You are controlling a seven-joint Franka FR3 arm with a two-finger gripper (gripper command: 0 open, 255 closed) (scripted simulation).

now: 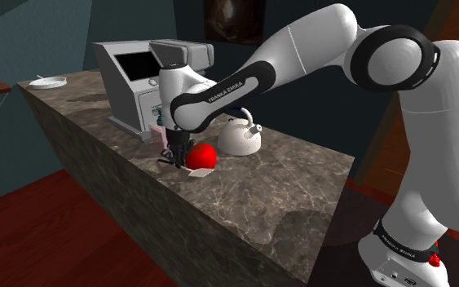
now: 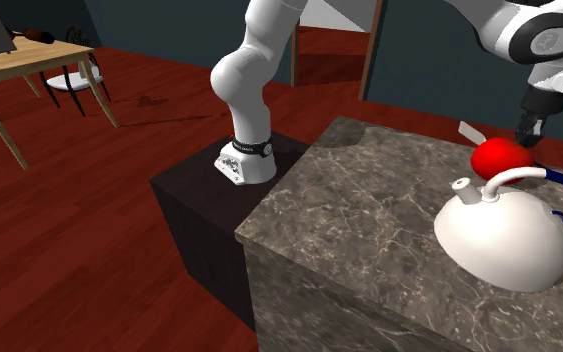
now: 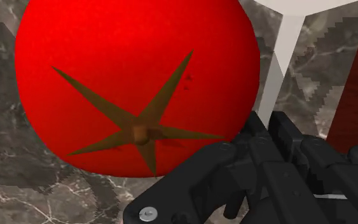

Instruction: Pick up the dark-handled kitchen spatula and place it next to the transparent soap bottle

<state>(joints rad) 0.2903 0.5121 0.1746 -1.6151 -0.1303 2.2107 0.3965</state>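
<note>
Red tomato [image 1: 202, 155] on the stone counter [image 1: 301, 196] is the marker to go by. In the shoulder view the gripper [image 1: 170, 155] is down at counter level just beside the tomato, on the side toward the grey appliance [image 1: 134, 81]. A flat white piece, which I take for the blade of the spatula [image 1: 199, 172], lies on the counter against the tomato's near side. The white kettle [image 1: 241, 137] stands just behind the tomato. A pale pinkish thing [image 1: 158, 130] beyond the gripper, away from the tomato, may be the soap bottle, but it is too hidden to be sure.

In the second exterior view the gripper [image 2: 525, 133] hangs just past the tomato [image 2: 499, 158]. A white end of the spatula [image 2: 467, 131] pokes out from behind the tomato on the other side. The kettle [image 2: 504, 235] sits in front of the tomato, nearer the camera.

In the wrist view the tomato [image 3: 136, 83] looms right beside the gripper [image 3: 263, 137]. The white neck of the spatula [image 3: 279, 57] runs alongside the tomato and ends at the gripper's black body, which hides the dark handle. Whether the gripper is clenched on that handle or merely set around it, I cannot tell.

As I judge it, the approach is done and the grasp is at most being made. The spatula looks to be lying on the counter by the tomato, so lifting it, carrying it and setting it next to the bottle are all left.
</note>
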